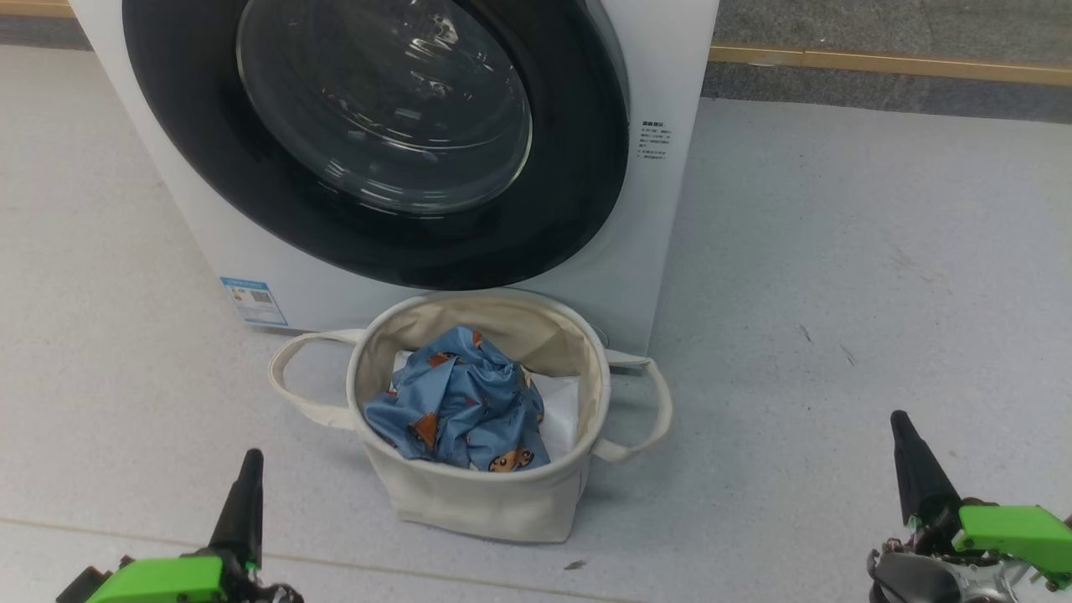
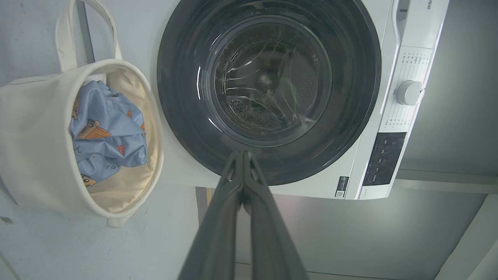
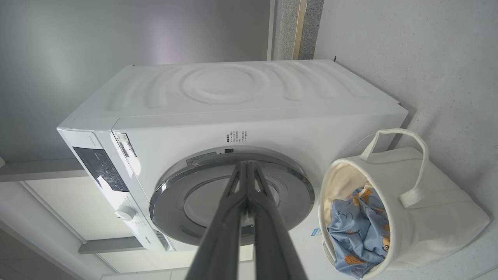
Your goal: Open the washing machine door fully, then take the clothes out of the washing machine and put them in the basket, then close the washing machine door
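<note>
Blue clothes (image 1: pixel 459 402) inside canvas basket (image 1: pixel 502 494)

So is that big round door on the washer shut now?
Shut. The washing machine door sits flat against the white front of the washing machine, no gap along its rim; the drum shows through its glass.

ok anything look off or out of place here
Nothing much: the washing machine door looks shut and the basket stands upright with the clothes bunched inside. Only oddity is a white sheet lying under them.
</note>
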Controlling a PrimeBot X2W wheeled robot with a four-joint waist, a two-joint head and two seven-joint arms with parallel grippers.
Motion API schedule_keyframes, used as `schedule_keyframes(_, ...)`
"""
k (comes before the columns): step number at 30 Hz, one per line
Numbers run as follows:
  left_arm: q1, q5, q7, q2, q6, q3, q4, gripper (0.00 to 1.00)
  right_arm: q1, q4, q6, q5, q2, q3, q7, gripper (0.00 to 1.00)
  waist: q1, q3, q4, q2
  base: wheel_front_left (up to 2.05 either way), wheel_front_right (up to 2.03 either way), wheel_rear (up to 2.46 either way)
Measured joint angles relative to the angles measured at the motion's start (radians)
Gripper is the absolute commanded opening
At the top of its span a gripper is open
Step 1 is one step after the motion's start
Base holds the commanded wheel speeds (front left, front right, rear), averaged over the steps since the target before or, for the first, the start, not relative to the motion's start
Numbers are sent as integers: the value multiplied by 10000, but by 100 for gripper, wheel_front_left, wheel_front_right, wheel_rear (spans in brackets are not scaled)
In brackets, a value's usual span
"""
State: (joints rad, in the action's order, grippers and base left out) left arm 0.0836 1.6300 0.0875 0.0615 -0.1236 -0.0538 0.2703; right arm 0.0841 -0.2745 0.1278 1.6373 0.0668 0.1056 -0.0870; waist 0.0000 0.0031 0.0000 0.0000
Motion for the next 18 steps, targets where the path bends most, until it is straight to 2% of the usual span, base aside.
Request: schedule_keyframes(18,0,-2,71,-31,0,-67,2,0,0,-2,0,-2,-50,42,-13,0,0,0,0,0,0,0,0)
